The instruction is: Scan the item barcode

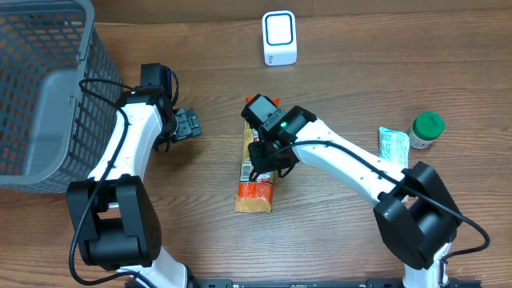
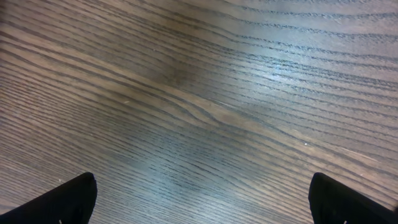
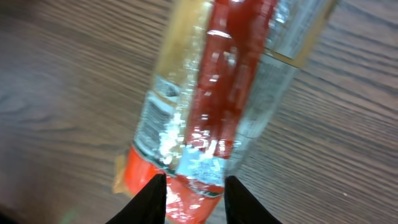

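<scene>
My right jaws, part-closed, straddle the snack packet (image 1: pixel 254 194); I cannot tell if they grip. Left jaws gape empty, well apart from it.

At the middle of the table (image 1: pixel 344 80), the long packet (image 1: pixel 254 196), lying from front to back, with the right gripper (image 1: pixel 266 160) directly over it, one finger at each side. Behind the packet, well apart and slightly to the right, the scanner (image 1: pixel 279 38); to the left of the packet, near, the left gripper (image 1: pixel 190 124), and much further left, the basket (image 1: pixel 36 128). To the right of the packet, well apart, the sachet (image 1: pixel 393 146), and further right again, the capped jar (image 1: pixel 426 130).
</scene>
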Controlling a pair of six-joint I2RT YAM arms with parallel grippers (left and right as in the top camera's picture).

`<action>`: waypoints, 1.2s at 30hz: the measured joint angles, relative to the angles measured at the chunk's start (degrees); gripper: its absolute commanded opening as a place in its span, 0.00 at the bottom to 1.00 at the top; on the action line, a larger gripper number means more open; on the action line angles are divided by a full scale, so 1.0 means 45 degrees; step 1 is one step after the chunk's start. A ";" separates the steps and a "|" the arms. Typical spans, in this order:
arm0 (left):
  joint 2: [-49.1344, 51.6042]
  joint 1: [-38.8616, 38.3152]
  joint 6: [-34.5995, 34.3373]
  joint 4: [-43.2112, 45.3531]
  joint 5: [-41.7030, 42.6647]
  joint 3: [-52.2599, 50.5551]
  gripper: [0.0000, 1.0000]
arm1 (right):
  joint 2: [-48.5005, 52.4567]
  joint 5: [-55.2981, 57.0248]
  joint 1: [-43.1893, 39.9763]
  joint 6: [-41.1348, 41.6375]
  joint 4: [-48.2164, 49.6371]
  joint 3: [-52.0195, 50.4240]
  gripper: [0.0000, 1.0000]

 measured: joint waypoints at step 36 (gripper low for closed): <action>0.0000 0.0000 0.0000 0.0000 0.0000 0.0000 1.00 | -0.1671 -0.1632 -0.0894 -0.2652 0.1117 -0.2613 0.04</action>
